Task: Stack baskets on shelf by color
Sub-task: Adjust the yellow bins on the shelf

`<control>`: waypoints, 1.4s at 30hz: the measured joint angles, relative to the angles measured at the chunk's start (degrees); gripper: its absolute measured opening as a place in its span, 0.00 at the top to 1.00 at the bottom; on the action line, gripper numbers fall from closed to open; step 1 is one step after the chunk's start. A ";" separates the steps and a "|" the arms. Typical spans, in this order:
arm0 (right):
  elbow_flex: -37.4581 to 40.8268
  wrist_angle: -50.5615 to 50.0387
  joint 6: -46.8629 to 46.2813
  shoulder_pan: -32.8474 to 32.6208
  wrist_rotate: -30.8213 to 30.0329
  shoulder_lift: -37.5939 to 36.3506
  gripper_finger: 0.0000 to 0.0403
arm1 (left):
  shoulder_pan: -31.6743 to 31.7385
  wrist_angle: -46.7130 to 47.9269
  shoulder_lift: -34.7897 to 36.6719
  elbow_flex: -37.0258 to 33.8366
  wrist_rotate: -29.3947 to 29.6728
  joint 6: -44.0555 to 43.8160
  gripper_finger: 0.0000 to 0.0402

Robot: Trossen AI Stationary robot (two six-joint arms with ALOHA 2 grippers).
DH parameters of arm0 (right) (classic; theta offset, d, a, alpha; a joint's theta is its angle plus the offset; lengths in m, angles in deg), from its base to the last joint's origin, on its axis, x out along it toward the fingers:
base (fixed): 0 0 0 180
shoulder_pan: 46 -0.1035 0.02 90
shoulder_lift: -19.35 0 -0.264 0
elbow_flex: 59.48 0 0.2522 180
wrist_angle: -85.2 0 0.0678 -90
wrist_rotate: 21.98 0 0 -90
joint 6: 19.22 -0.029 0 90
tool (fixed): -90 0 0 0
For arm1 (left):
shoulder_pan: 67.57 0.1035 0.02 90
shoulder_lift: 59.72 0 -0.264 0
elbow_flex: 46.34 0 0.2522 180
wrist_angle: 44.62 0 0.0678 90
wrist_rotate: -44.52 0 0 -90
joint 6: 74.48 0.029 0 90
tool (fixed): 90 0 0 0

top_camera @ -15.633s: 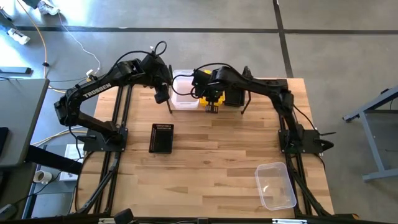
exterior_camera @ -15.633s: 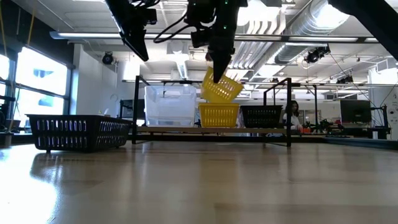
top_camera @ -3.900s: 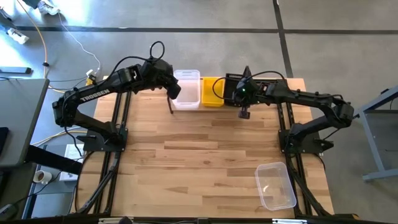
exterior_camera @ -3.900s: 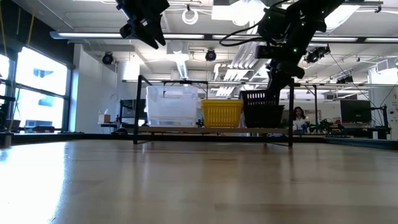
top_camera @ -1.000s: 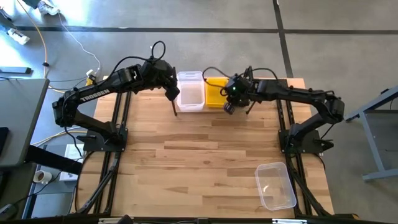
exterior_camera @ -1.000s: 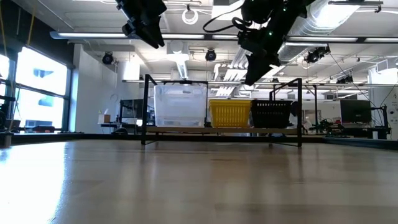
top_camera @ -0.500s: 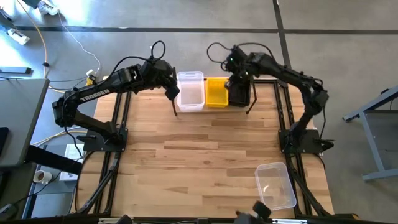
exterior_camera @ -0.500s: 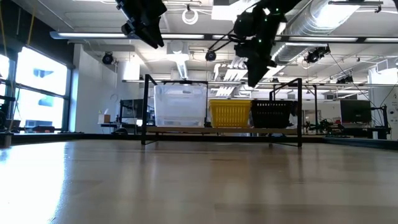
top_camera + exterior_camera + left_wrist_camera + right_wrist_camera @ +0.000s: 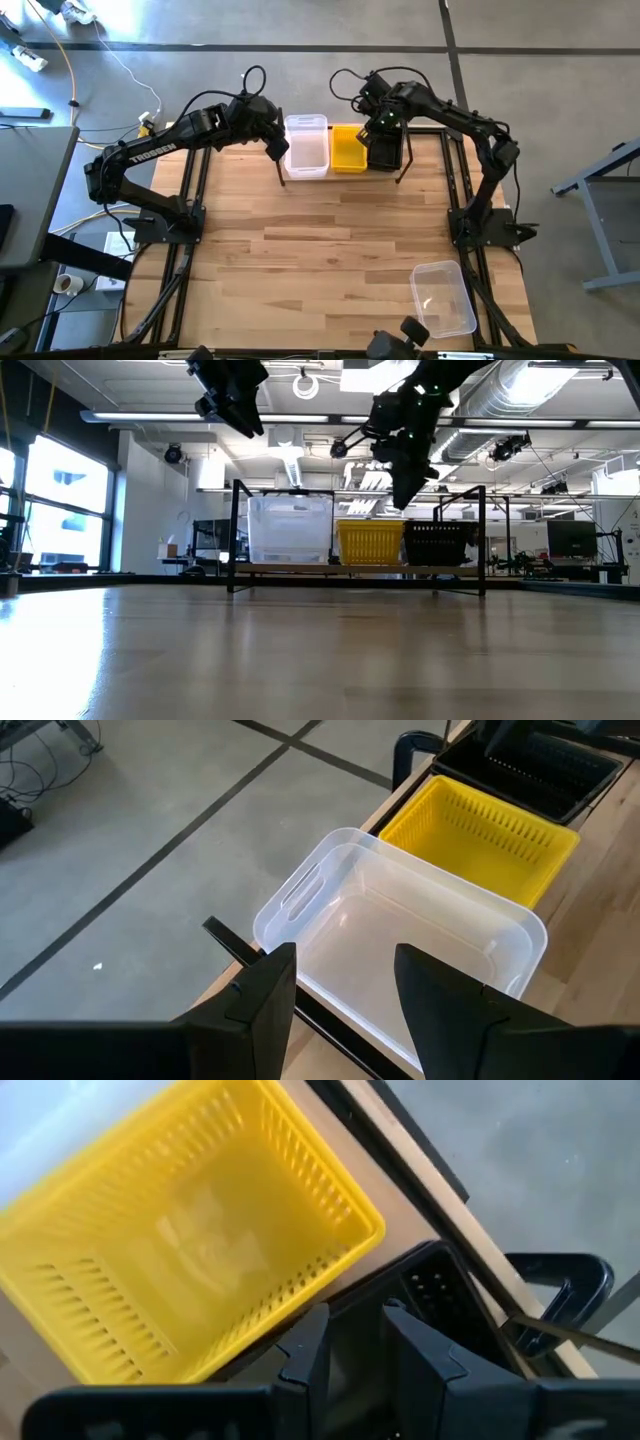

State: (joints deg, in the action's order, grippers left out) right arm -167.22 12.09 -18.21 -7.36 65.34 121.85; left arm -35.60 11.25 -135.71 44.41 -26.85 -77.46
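Observation:
The shelf [image 9: 350,569] stands at the table's far edge and carries three stacks side by side: clear baskets [image 9: 306,146], yellow baskets [image 9: 348,149] and black baskets [image 9: 386,152]. One more clear basket [image 9: 443,297] lies on its base near the table's right near corner. My left gripper [image 9: 279,152] hovers open above the shelf's left end, over the clear stack [image 9: 400,950]. My right gripper [image 9: 377,122] hangs above the shelf, over the seam between the yellow stack [image 9: 190,1230] and the black stack [image 9: 440,1295], fingers a little apart, holding nothing.
Bare wooden tabletop [image 9: 320,250] spreads between the shelf and the near edge. A dark object [image 9: 410,332] shows at the table's near edge. Black rod frames [image 9: 236,535] rise at both shelf ends.
My right gripper has moved from the shelf's near side toward the far edge, turning as it went, and now hangs over the yellow and black stacks. A dark object has come into view at the near edge. The black basket from the table and the yellow basket I held are now on the shelf, which has shifted slightly right.

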 joint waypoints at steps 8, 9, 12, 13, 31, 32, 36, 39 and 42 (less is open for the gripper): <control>3.91 1.57 -0.08 -0.43 -0.20 0.00 0.81 | 0.00 0.00 0.00 0.00 0.00 0.00 0.60; 4.40 2.11 -0.10 -0.53 -0.19 0.00 0.81 | 0.00 0.00 0.00 0.00 0.00 0.02 0.60; 4.90 2.53 -0.11 -0.81 -0.28 0.00 0.81 | 0.00 0.00 0.00 0.00 0.01 0.00 0.60; 4.90 2.99 -0.14 -1.03 -0.24 0.02 0.81 | 0.00 0.00 0.00 0.00 0.01 0.00 0.60; 4.92 3.58 -0.57 -3.06 -2.79 1.46 0.81 | 0.00 0.00 0.00 0.00 0.02 0.15 0.60; 4.92 3.56 -0.57 -3.09 -2.80 1.78 0.81 | 0.00 0.00 0.00 0.00 0.02 0.15 0.60; 4.92 3.28 -0.87 -3.42 -2.84 2.58 0.81 | 0.00 0.01 0.00 0.00 0.01 0.14 0.60; 4.92 3.03 -0.81 -3.78 -3.18 2.54 0.81 | -0.01 0.02 0.00 0.00 0.02 0.15 0.60; 4.92 1.76 -0.98 -3.83 -3.30 2.29 0.81 | 0.00 0.02 0.00 0.00 0.02 0.15 0.60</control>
State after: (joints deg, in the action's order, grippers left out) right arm -162.30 13.86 -19.19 -11.19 62.03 124.15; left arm -35.60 11.27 -135.71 44.41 -26.83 -77.31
